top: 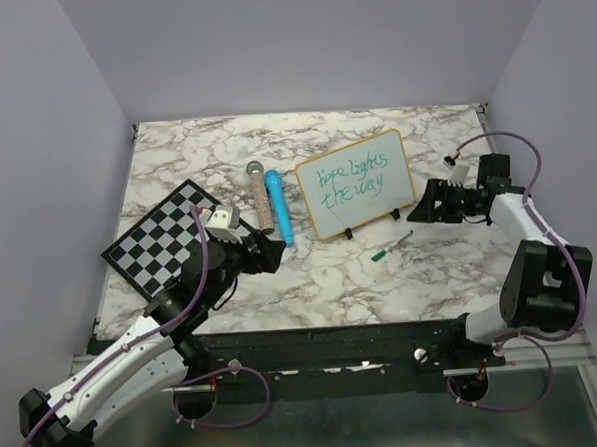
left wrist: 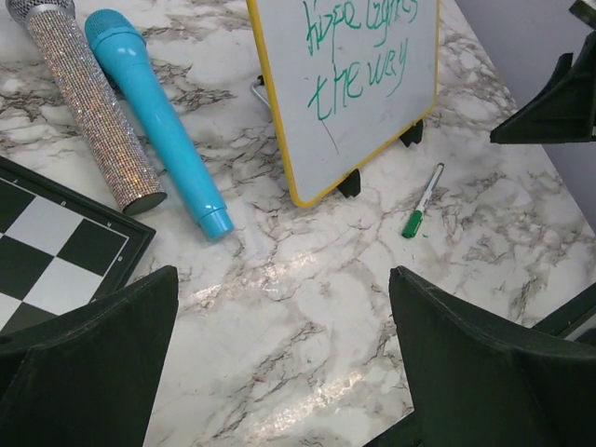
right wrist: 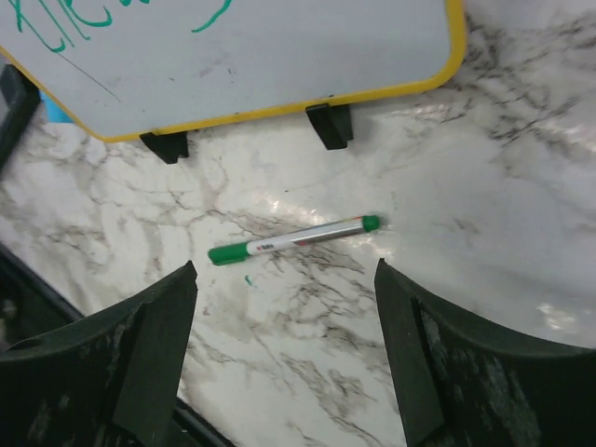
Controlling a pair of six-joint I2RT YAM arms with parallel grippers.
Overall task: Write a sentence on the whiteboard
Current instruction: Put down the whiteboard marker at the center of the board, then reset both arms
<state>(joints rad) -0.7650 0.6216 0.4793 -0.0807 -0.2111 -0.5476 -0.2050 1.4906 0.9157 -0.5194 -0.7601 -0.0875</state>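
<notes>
The whiteboard (top: pixel 391 197) carries a green handwritten sentence (top: pixel 342 180) in two lines, "Hope lights" over "the way"; the print on the marker (right wrist: pixel 296 238) is too small to read.

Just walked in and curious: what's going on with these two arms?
The whiteboard stands on the marble table with the sentence "Hope lights the way" written in green. The green marker lies on the table in front of it. Both the left tool and the right tool are open, holding nothing.
</notes>
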